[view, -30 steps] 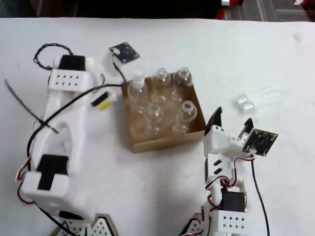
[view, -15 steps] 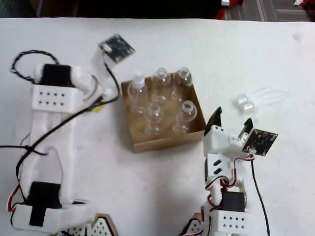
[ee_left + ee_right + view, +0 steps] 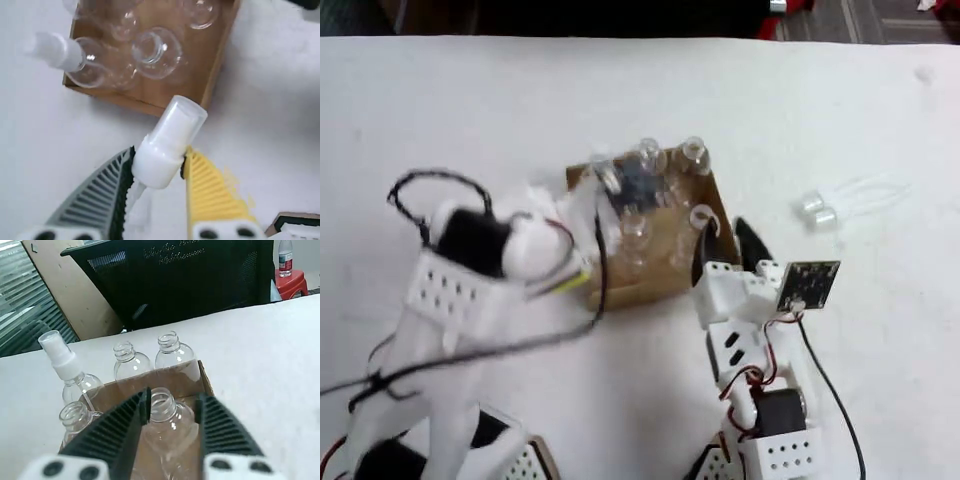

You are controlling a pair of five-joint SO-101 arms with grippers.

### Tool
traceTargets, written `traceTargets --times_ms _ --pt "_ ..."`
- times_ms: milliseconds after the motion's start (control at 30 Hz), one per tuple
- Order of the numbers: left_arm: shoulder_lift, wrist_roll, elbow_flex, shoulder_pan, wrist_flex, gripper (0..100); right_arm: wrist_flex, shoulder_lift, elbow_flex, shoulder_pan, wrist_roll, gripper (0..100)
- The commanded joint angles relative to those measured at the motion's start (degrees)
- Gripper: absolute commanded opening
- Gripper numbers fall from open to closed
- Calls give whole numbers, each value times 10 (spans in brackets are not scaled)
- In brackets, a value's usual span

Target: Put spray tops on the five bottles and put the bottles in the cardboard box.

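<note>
The cardboard box (image 3: 718,192) holds several clear bottles. One bottle (image 3: 80,382) wears a white spray top; the others stand with bare necks. My left gripper (image 3: 160,152) is shut on a white spray top (image 3: 172,127), just outside the box's (image 3: 215,75) wall and close to an open bottle (image 3: 156,50). In the high view the left arm (image 3: 480,260) leans over the box's near left side. My right gripper (image 3: 172,397) is open, its fingers straddling the neck of the near right bottle (image 3: 167,422). From above, the right gripper (image 3: 725,248) stands at the box's near right corner.
Two loose spray tops (image 3: 818,208) with thin tubes lie on the white table to the right of the box. Black cables (image 3: 600,275) trail from the left arm across the box's near edge. A dark chair (image 3: 190,285) stands beyond the table.
The left arm has swung from left of the box in over its near left side. The right gripper has shifted left to the box's corner.
</note>
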Motion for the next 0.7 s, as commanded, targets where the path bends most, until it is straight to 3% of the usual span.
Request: traceTargets --times_ms 0,67,333,667 --pt "-69 7 46 66 -42 24 4 -7 -22 6 0 77" --pt "-70 7 59 81 -59 24 0 -7 -24 7 4 11" --pt "-67 7 65 95 -128 24 23 -7 -35 -1 0 17" --pt "10 8 114 137 -142 24 156 -7 -99 -121 4 17"
